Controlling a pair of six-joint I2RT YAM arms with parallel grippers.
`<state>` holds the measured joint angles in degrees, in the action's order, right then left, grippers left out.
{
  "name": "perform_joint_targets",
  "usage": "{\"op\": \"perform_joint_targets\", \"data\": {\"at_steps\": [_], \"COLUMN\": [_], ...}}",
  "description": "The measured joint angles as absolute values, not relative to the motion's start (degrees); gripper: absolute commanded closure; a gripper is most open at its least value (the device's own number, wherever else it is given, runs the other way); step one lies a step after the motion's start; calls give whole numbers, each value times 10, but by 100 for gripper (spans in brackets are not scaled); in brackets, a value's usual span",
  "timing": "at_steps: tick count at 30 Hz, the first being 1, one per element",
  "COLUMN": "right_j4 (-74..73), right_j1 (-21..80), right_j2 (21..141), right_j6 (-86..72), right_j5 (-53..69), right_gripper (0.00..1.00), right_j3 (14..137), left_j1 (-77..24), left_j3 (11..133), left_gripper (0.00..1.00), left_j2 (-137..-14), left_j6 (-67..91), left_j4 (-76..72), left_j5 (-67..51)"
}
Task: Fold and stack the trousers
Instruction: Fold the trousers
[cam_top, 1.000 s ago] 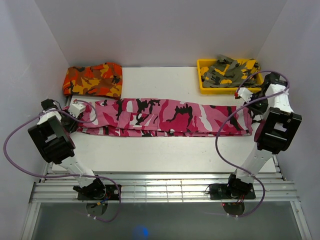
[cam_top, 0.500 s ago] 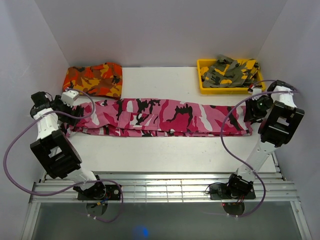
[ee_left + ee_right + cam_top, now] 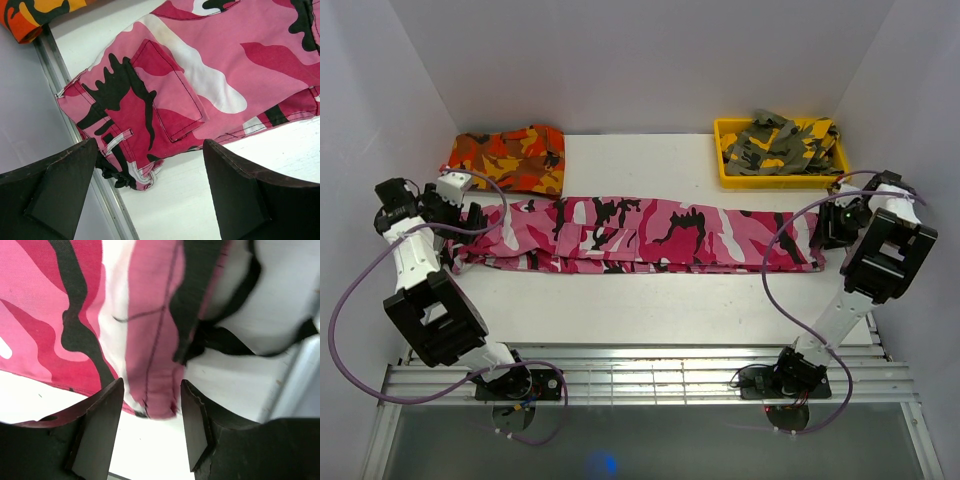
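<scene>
The pink camouflage trousers [image 3: 640, 235] lie stretched out flat, left to right across the middle of the table. My left gripper [image 3: 458, 212] hovers at their waist end, open. In the left wrist view its wide-spread jaws [image 3: 150, 195] frame bare table, just short of the waistband and back pocket [image 3: 165, 95]. My right gripper [image 3: 830, 225] is at the leg-hem end, also open. In the right wrist view the hem corner [image 3: 155, 400] lies just ahead of the gripper [image 3: 150, 425], loose between the fingertips and not pinched.
Folded orange-red camouflage trousers [image 3: 507, 158] sit at the back left. A yellow bin [image 3: 725, 160] at the back right holds olive-grey camouflage trousers [image 3: 780, 145]. A metal rail [image 3: 50, 75] marks the table's left edge, with walls close on both sides.
Both grippers have opened and let go of the trousers' ends. The left arm has risen, the right arm has come down a little. The trousers stay flat.
</scene>
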<state>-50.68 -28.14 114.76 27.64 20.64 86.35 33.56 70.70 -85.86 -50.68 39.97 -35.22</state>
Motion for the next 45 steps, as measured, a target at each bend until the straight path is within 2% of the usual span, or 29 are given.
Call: {"op": "perform_joint_targets", "data": {"at_steps": [1, 4, 10, 12, 18, 22, 23, 27, 31, 36, 45], "right_j4": [-506, -498, -477, -473, -462, -470, -477, -501, -549, -590, -597], "right_j1": [-287, -299, -306, -306, -307, -307, -307, -311, -318, -322, -322], "right_j2": [1139, 1112, 1108, 1124, 1172, 1180, 1185, 1195, 1206, 1218, 1220], "right_j6": [275, 269, 258, 256, 259, 263, 266, 277, 291, 300, 300], "right_j5": [203, 183, 161, 161, 177, 201, 208, 227, 236, 242, 242], "right_gripper": [44, 33, 32, 35, 57, 79, 91, 92, 92, 92, 92], "right_j3": [864, 865, 863, 863, 850, 853, 857, 873, 920, 952, 955], "left_j1": [336, 336, 335, 335, 335, 335, 335, 335, 320, 190, 42], "left_j3": [707, 707, 716, 720, 730, 730, 730, 732, 697, 545, 537], "left_gripper": [3, 3, 2, 2, 2, 2, 2, 11, 12, 15, 24], "left_j2": [-859, -859, -861, -862, -882, -896, -899, -916, -905, -797, -803], "left_j6": [-506, -505, -488, -479, -449, -430, -424, -426, -491, -622, -786], "left_j4": [402, 403, 405, 404, 402, 401, 399, 408, 417, 377, 342], "left_j5": [-352, -353, -354, -352, -326, -311, -308, -308, -325, -320, -309]}}
